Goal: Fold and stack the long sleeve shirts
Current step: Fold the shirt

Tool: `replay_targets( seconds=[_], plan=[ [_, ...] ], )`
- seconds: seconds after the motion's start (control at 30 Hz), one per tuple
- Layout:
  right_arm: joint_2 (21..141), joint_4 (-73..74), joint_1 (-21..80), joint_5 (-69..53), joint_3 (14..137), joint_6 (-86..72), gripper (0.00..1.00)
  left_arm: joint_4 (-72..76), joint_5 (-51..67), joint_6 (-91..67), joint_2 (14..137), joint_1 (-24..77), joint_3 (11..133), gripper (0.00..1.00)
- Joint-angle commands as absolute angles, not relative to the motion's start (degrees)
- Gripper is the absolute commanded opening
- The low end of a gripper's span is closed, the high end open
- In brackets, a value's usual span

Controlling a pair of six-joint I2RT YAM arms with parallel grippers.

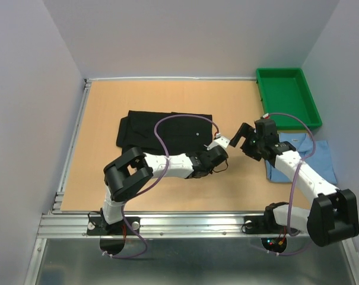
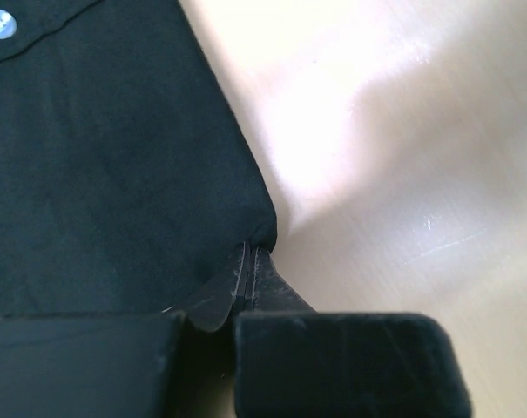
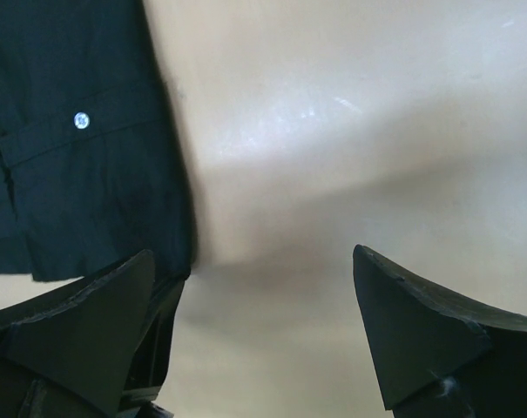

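- The soft black button-front cloth shirt [image 1: 167, 130] was laid out flat in a rough rectangle near the middle of the top view, on the light wooden tabletop [image 1: 108, 101].
- The light blue cloth shirt [image 1: 318, 157] was folded flat at the right edge, just below the green plastic tray [image 1: 286, 95], and partly covered by the right arm.
- The left gripper [image 2: 250, 270] was clenched on the black shirt's right-hand corner. A thin bit of cloth was pinched between the pressed-together jaws, low centre of the left wrist view.
- The right gripper [image 3: 253, 261] was spread wide with nothing in it, hovering just beside that same edge.
- Handling guess: the shirt looked light and limp with zero stiffness. It'd probably sag and drag if lifted by one corner, so a second hold along the same hem would likely be needed to keep a fold square.
- The fabric was matte and fine-woven, with a small white button [image 3: 81, 119] on a stitched band. The tabletop was smooth and a bit glossy.
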State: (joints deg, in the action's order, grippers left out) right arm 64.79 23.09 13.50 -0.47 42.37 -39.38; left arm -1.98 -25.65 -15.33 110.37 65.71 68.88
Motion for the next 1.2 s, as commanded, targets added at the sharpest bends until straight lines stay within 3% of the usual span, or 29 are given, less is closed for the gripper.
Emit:
replay_targets(
  seconds=[0.0, 0.53, 0.8, 1.1, 1.17],
  plan=[
    [68.89, 15.57, 13.36, -7.81, 43.77, -42.53, 1.00, -0.26, -22.59, -17.84, 103.98, 64.78, 67.41, 0.00],
    [98.94, -21.41, 13.45, -29.61, 41.05, -55.53, 1.00, 0.79, -20.39, -19.69, 100.98, 63.90, 66.36, 0.00],
    [110.55, -26.80, 14.33, -31.20, 45.78, -57.22, 0.96, 0.44, -18.55, -21.27, 101.08, 63.90, 67.41, 0.00],
    [117.59, -26.98, 15.64, -34.72, 51.24, -55.72, 0.74, 0.97, -17.75, -22.06, 100.63, 63.90, 67.59, 0.00],
    [118.39, -26.98, 15.82, -34.63, 51.33, -54.67, 0.64, 0.97, -17.84, -22.50, 100.37, 63.90, 67.50, 0.00]
  ],
)
